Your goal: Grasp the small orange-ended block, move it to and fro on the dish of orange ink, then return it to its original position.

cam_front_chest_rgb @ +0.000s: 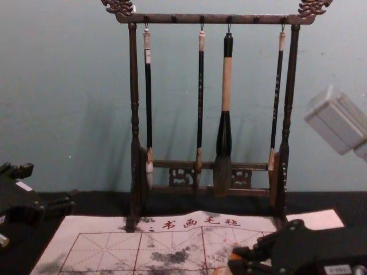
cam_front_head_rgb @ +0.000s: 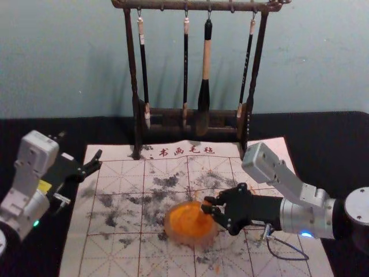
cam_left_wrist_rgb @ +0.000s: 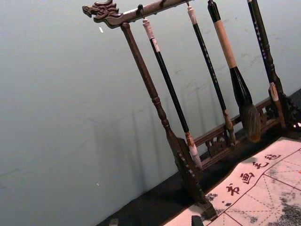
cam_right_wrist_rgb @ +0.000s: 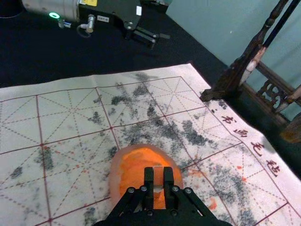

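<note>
"Ink nearest us?"

"Yes, orange ink (cam_front_head_rgb: 187,219), in a round dish (cam_front_head_rgb: 168,227) on the pale, grid-marked mat (cam_front_head_rgb: 115,262). The right gripper (cam_front_head_rgb: 208,207) reaches over the dish from the right."

"Holding anything?"

"The small block (cam_right_wrist_rgb: 158,177), pinched upright between its fingertips, above the dish. I can't tell whether its lower end touches the ink."

"And the mat?"

"Grey and black smudges over much of it, with a few orange specks."

"What of the other arm?"

"The left gripper (cam_front_head_rgb: 80,149) is parked by the mat's left side, farther off than the dish, its fingers spread with nothing between them."

"Beyond that?"

"Red characters along the mat's far edge, then the dark wooden rack (cam_front_head_rgb: 132,69), its feet near that edge. Four brushes hang there; the thick one (cam_front_head_rgb: 206,63) has a pale wood section in its handle."

"And last?"

"Black table covering (cam_front_head_rgb: 326,135), then a plain blue-grey wall (cam_front_head_rgb: 323,57)."
</note>
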Robot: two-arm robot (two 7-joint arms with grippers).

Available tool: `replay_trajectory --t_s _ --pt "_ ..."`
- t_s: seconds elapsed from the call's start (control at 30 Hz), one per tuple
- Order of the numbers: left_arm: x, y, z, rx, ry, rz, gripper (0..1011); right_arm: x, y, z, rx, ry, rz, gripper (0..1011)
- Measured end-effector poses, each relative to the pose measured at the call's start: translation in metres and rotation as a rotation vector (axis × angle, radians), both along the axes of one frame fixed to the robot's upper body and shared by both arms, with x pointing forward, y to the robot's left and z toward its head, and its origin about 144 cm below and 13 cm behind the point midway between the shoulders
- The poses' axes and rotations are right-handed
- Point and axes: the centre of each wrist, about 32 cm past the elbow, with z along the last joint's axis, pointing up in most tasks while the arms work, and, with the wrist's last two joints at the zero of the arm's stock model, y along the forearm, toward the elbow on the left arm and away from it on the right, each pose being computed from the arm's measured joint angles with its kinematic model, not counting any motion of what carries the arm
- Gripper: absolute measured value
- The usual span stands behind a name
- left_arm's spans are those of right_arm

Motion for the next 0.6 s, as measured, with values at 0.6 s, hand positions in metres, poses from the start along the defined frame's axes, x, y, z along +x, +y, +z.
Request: replay_trajectory --t_s 0.6 --pt "0.0 0.0 0.0 0.0 0.0 0.0 1001 -0.015 0.001 -0.002 0.006 0.034 0.06 92"
